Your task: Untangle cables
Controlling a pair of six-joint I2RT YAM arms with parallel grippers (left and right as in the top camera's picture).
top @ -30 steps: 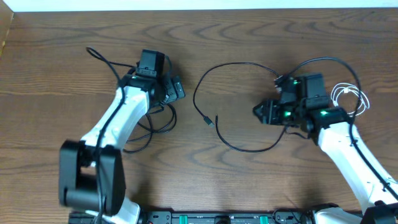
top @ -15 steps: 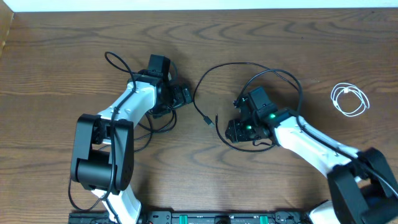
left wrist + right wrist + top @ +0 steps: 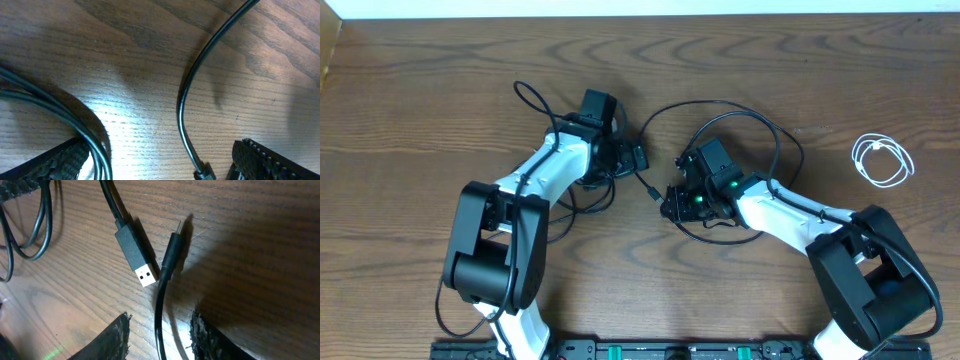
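Note:
A thin black cable (image 3: 720, 104) loops across the table's middle, and its plug ends (image 3: 652, 192) lie between the two arms. My left gripper (image 3: 634, 160) stands open low over the wood; in the left wrist view one black cable (image 3: 187, 95) runs down between the fingers (image 3: 257, 160) to a plug (image 3: 204, 173). My right gripper (image 3: 159, 341) is open and straddles a black cable (image 3: 160, 315) without touching it. Just ahead of it lie a USB plug (image 3: 137, 255) and a small plug (image 3: 172, 247). A coiled white cable (image 3: 882, 160) lies at the far right.
More black cables (image 3: 582, 200) lie looped under the left arm, and two of them (image 3: 55, 107) pass by the left finger. One strand (image 3: 525, 95) reaches toward the back. The two grippers are close together near the centre.
The left gripper has shifted right toward the centre. The right arm has swung left from beside the white cable to the black loop's plug ends, and its jaws have narrowed.

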